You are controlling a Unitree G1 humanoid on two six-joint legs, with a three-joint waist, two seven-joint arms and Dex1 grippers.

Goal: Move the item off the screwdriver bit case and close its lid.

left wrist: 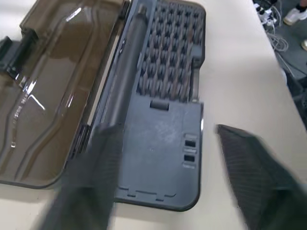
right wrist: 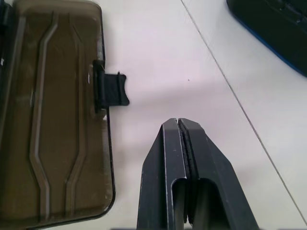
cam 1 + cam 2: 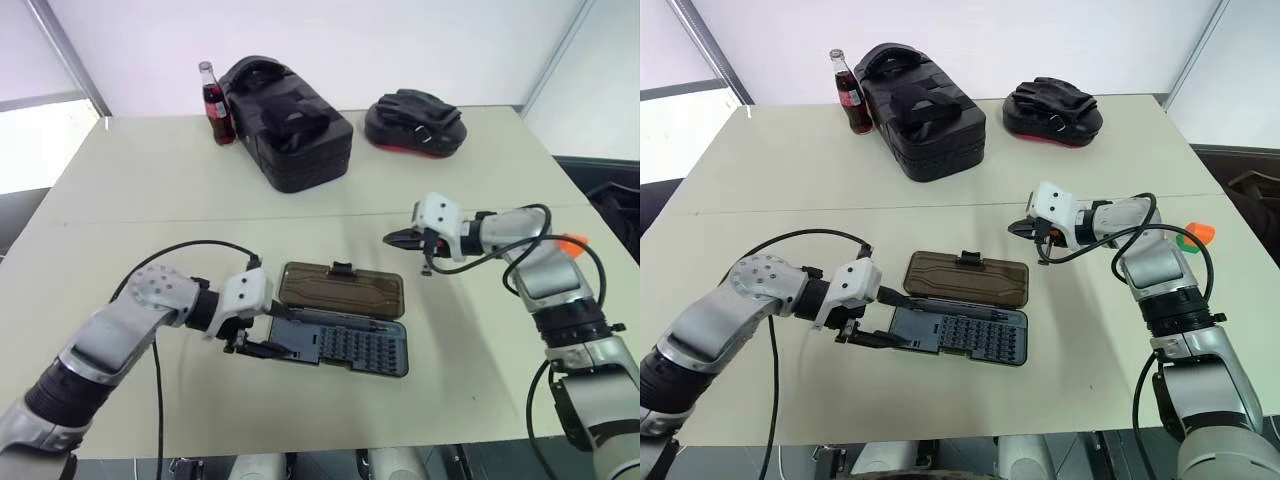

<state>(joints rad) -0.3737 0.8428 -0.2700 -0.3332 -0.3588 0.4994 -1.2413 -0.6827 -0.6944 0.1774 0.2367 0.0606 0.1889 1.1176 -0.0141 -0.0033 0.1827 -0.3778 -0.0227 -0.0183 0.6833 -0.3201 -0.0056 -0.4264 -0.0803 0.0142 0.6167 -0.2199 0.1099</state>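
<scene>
The screwdriver bit case [image 3: 345, 345] lies open near the front-middle of the surface [image 3: 160, 190], w/ rows of bits and the slim driver showing; nothing sits on the tray now. The lid [image 3: 342, 288] is folded flat back on the far side of the tray, inside up, its black latch [image 2: 111, 89] on the long edge pointing away from the robot. The item [image 3: 1198, 234], orange w/ a green bit, lies off at the right edge of the surface, well apart from the case, so by my reading step one is done. Left to do: swing the lid over and latch it; not yet begun, lid fully down on the surface. Left gripper [image 3: 262, 335] is at the case's left end, just beside or touching the blank part of the tray – can't tell which; its fingers [image 1: 259, 177] stand apart, roughly half open, w/ nothing between them. Right gripper [image 3: 404, 240] hovers above the surface beyond the lid's right end, near the latch side; fingers pressed fully together, holding nothing. Further back, well clear: a big black bag [image 3: 290, 125], a cola bottle [image 3: 214, 105] just left of it, and a black-and-red pad [image 3: 418, 122] to the right. Next move prob. needs a fingertip under the lid's far edge, w/ the other arm steadying the tray so the case doesn't slide.
</scene>
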